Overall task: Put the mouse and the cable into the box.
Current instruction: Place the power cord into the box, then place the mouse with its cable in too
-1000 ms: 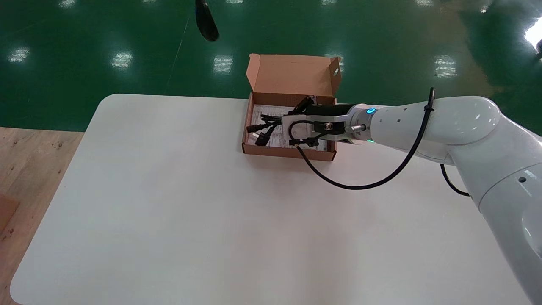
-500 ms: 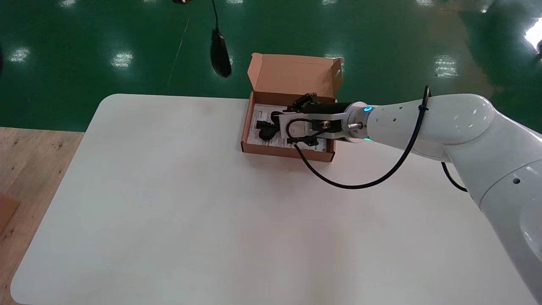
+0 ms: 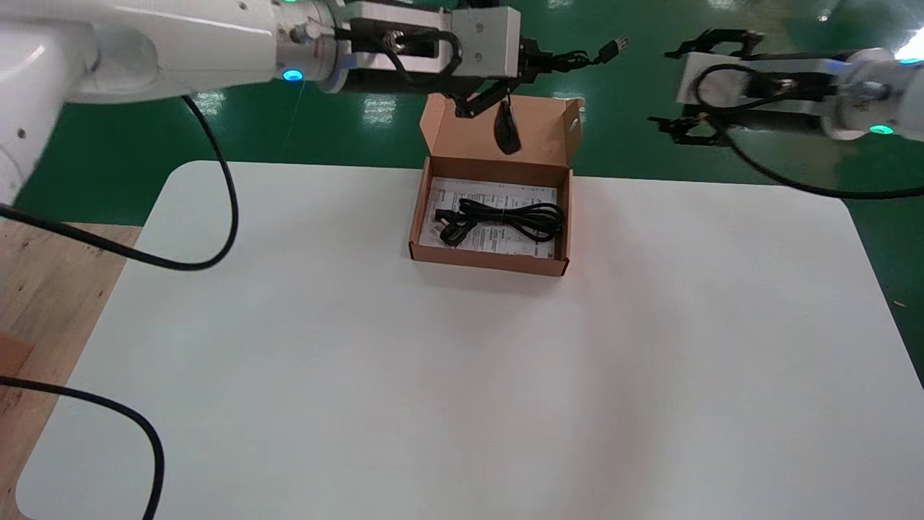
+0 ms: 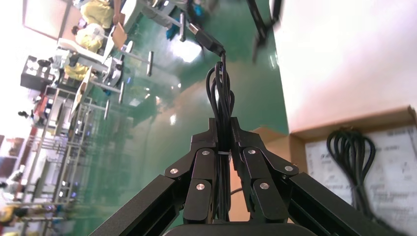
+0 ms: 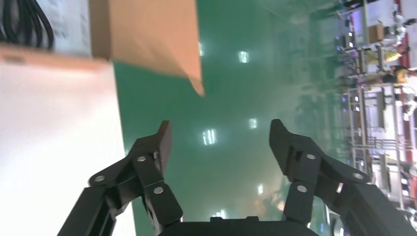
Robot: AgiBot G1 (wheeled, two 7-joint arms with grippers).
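Your left claw point(image 3: 538, 63), clamped on the bundled cord point(image 4: 222, 93), dangles the mouse point(image 3: 507, 130) over the rear flap of the box point(image 3: 491, 263), the cable point(image 3: 516, 217) already coiled inside, the right claw point(image 3: 675, 87) spread apart off to the box's right: ease the mouse over the opening and lower slowly beside the cable.
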